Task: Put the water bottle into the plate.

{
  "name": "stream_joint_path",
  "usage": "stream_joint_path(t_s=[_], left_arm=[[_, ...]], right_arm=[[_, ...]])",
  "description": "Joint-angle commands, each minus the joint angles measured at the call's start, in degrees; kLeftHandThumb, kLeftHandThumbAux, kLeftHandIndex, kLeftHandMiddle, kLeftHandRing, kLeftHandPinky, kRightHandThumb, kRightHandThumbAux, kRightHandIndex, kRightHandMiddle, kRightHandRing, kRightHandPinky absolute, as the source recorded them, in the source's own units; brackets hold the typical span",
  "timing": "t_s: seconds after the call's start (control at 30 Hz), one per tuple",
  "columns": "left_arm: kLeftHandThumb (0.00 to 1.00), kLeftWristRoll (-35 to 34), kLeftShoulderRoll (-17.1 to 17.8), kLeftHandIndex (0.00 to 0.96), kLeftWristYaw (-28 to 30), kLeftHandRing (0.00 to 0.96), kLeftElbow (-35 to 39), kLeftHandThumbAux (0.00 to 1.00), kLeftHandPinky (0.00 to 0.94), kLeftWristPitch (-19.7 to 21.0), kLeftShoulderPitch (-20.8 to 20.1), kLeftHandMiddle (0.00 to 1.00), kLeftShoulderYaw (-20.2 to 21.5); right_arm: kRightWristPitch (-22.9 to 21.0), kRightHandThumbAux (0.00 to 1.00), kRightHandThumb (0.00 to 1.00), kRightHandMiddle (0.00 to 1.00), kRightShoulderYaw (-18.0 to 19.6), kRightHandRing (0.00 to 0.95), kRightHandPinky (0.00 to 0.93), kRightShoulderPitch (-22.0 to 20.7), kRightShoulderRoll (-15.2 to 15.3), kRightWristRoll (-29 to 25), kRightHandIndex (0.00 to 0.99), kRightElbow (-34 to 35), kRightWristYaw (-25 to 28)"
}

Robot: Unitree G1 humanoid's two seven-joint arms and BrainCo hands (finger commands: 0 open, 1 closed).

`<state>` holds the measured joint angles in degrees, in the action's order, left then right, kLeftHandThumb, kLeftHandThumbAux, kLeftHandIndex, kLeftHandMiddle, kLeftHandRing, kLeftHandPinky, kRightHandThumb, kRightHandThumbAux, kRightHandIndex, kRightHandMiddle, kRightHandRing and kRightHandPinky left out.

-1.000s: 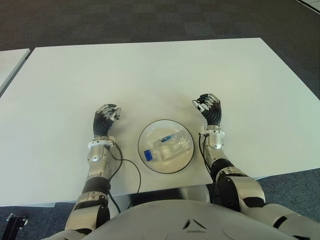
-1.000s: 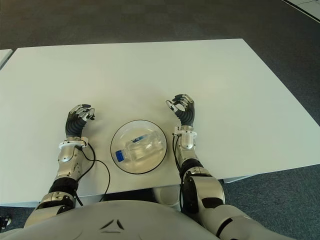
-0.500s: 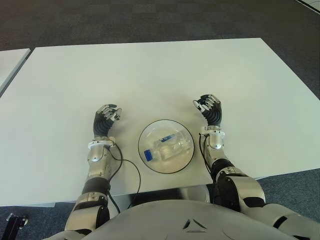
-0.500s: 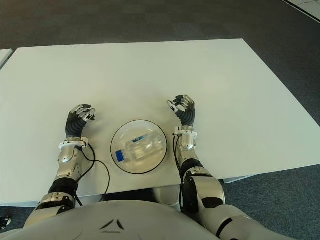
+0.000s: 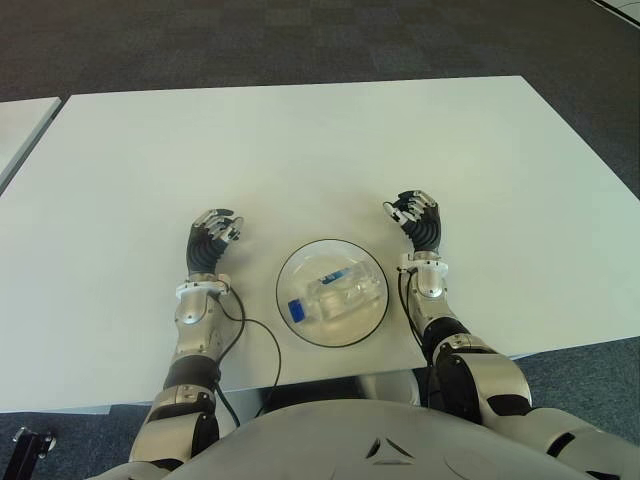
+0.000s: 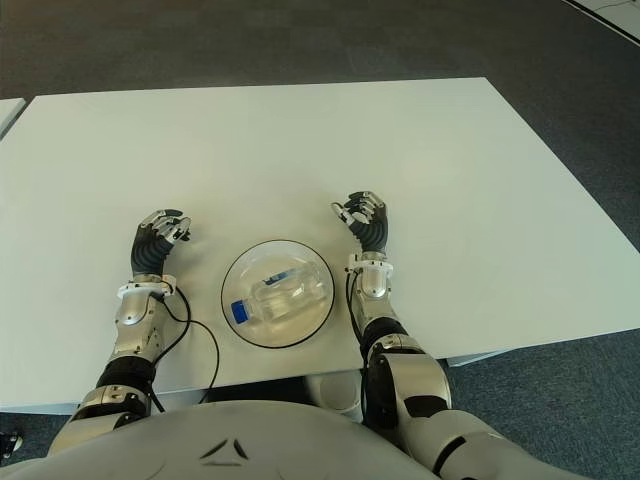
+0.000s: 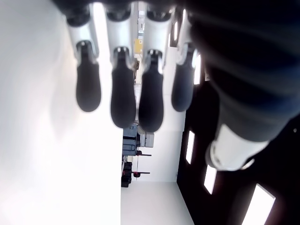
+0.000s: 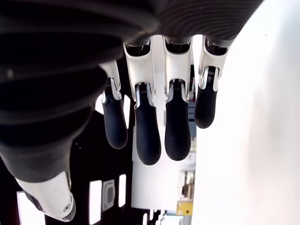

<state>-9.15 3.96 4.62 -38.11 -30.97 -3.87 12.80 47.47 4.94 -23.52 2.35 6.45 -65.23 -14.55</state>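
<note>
A clear water bottle (image 5: pixel 335 296) with a blue cap lies on its side inside the glass plate (image 5: pixel 298 266), near the front edge of the white table (image 5: pixel 300 140). My left hand (image 5: pixel 210 240) is to the left of the plate, apart from it, fingers relaxed and empty. To the right of the plate my right hand (image 5: pixel 415 218) is also apart from it, with its fingers (image 8: pixel 147 131) loosely curled and nothing held. Both wrist views show only the hands' own fingers (image 7: pixel 123 98) with nothing between them.
A black cable (image 5: pixel 262 345) runs from my left wrist across the table's front edge. Another white table's corner (image 5: pixel 20 125) shows at the far left. Dark carpet (image 5: pixel 300 40) surrounds the table.
My right hand has shifted very slightly. The bottle, the plate and my left hand have not moved.
</note>
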Motion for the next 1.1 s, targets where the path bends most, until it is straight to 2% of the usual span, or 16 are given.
stream_joint_path(t_s=[0.03,0.33,0.57,1.1], left_arm=[[0.708,-0.4,-0.5,0.435,-0.4,0.586,-1.0,0.71,0.573,2.7,1.8,0.603,0.4],[0.709,-1.0,-0.5,0.435,0.4,0.594,-1.0,0.709,0.581,2.3,1.8,0.61,0.3],[0.708,-0.6,-0.4,0.435,0.0,0.59,-1.1,0.709,0.572,2.5,1.8,0.609,0.2],[0.709,-0.6,-0.6,0.435,-0.1,0.597,-1.3,0.71,0.584,1.8,1.8,0.613,0.3]], right_arm=[[-4.6,0.727,0.708,0.705,-1.6,0.716,0.719,1.4,1.1,1.9,0.436,0.4,-0.4],[-9.9,0.728,0.707,0.691,-4.5,0.699,0.701,1.9,2.6,4.9,0.435,3.0,-1.4],[-13.8,0.729,0.707,0.679,-5.8,0.686,0.678,2.3,3.3,5.5,0.435,4.8,-0.3],[-17.2,0.73,0.706,0.684,-6.6,0.686,0.657,3.4,3.9,4.9,0.433,8.4,1.5]])
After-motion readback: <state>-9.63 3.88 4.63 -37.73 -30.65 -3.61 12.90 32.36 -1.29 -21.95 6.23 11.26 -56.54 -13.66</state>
